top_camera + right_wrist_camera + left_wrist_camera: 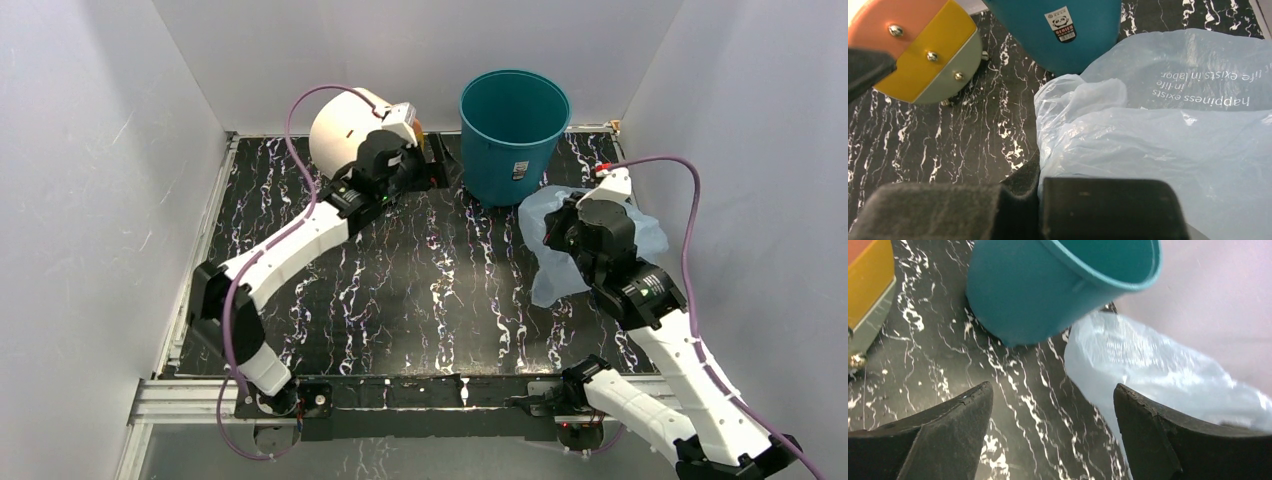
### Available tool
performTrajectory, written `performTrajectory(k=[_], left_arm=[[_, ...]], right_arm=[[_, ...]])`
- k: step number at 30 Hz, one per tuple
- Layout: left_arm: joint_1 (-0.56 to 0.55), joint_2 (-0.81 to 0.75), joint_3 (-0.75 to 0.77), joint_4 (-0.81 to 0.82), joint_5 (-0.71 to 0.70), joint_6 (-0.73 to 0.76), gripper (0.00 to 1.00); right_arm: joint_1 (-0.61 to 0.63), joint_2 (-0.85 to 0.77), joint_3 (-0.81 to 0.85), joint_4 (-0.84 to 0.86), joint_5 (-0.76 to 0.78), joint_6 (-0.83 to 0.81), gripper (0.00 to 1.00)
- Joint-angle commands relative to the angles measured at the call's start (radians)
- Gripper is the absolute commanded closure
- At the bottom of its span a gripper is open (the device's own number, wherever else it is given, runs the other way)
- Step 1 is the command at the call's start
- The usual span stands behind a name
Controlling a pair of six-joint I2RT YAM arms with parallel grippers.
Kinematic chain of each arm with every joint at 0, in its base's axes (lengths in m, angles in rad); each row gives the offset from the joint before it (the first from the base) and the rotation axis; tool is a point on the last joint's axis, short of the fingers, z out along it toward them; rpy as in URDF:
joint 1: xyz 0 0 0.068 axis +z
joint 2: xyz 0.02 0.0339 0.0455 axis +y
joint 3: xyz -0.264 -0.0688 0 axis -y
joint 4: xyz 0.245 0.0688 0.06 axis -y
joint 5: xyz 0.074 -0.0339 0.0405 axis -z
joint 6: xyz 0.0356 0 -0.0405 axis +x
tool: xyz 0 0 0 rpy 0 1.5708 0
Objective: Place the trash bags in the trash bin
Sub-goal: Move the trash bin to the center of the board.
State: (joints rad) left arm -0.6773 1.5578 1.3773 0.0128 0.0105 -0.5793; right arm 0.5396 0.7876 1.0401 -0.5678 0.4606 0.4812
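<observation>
The teal trash bin [514,130] stands upright at the back middle of the table; its white label faces the front [1064,24]. The pale blue trash bag [548,275] hangs right of the bin, under and around my right gripper [562,236]. In the right wrist view the bag [1158,145] shows white lettering, and my right gripper [1040,172] is shut with the bag's left edge pinched between its fingers. My left gripper [430,165] is open and empty, just left of the bin. In the left wrist view the open gripper [1053,395] faces the bin [1048,285] and the bag [1158,365].
A cream and orange drum-shaped box [345,130] lies on its side behind the left arm, left of the bin; it shows in the right wrist view [923,50] too. White walls close the table on the left, back and right. The tabletop [420,280] is black marble-patterned.
</observation>
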Motion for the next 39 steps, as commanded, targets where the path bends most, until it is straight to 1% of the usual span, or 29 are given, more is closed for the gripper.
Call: performTrajectory(k=[1, 4, 6, 9, 12, 16, 18, 20, 22, 28, 31, 32, 36, 39], left_arm=[[0.016, 0.108, 0.155, -0.018, -0.097, -0.013, 0.13], [0.025, 0.192, 0.273, -0.004, -0.104, -0.031, 0.12], [0.033, 0.235, 0.315, 0.039, -0.098, -0.048, 0.11], [0.047, 0.301, 0.378, 0.075, -0.101, -0.088, 0.11], [0.056, 0.377, 0.463, 0.075, -0.101, -0.107, 0.11], [0.056, 0.513, 0.635, 0.000, -0.115, -0.101, 0.11], [0.056, 0.581, 0.717, -0.006, -0.097, -0.088, 0.11], [0.058, 0.670, 0.819, -0.095, -0.087, -0.083, 0.12], [0.058, 0.711, 0.896, -0.171, -0.092, -0.070, 0.14], [0.058, 0.673, 0.817, -0.188, -0.160, -0.045, 0.16], [0.058, 0.660, 0.808, -0.203, -0.153, -0.017, 0.25], [0.058, 0.655, 0.804, -0.212, -0.149, -0.009, 0.30], [0.058, 0.597, 0.720, -0.197, -0.166, 0.000, 0.42], [0.058, 0.519, 0.612, -0.132, -0.178, 0.002, 0.44]], right_arm=[[0.000, -0.010, 0.005, 0.026, 0.000, 0.012, 1.00], [-0.001, -0.017, 0.011, 0.017, 0.012, -0.001, 0.99], [0.000, -0.019, 0.016, 0.011, 0.009, -0.001, 0.99], [0.000, -0.026, 0.012, 0.011, -0.021, 0.018, 0.99], [0.000, -0.031, -0.006, 0.019, -0.064, 0.048, 0.98], [0.001, -0.026, -0.025, 0.034, -0.123, 0.080, 0.98], [0.000, -0.020, -0.026, 0.035, -0.148, 0.089, 0.98], [0.000, -0.014, -0.024, 0.034, -0.165, 0.092, 0.98], [0.000, -0.012, -0.020, 0.029, -0.174, 0.094, 0.98], [0.000, -0.025, -0.032, 0.022, -0.163, 0.097, 0.97], [0.000, -0.021, -0.033, 0.027, -0.169, 0.098, 0.97], [0.000, -0.019, -0.032, 0.029, -0.172, 0.099, 0.97], [0.000, -0.016, -0.036, 0.036, -0.176, 0.111, 0.97], [0.000, -0.017, -0.045, 0.043, -0.175, 0.120, 0.97]])
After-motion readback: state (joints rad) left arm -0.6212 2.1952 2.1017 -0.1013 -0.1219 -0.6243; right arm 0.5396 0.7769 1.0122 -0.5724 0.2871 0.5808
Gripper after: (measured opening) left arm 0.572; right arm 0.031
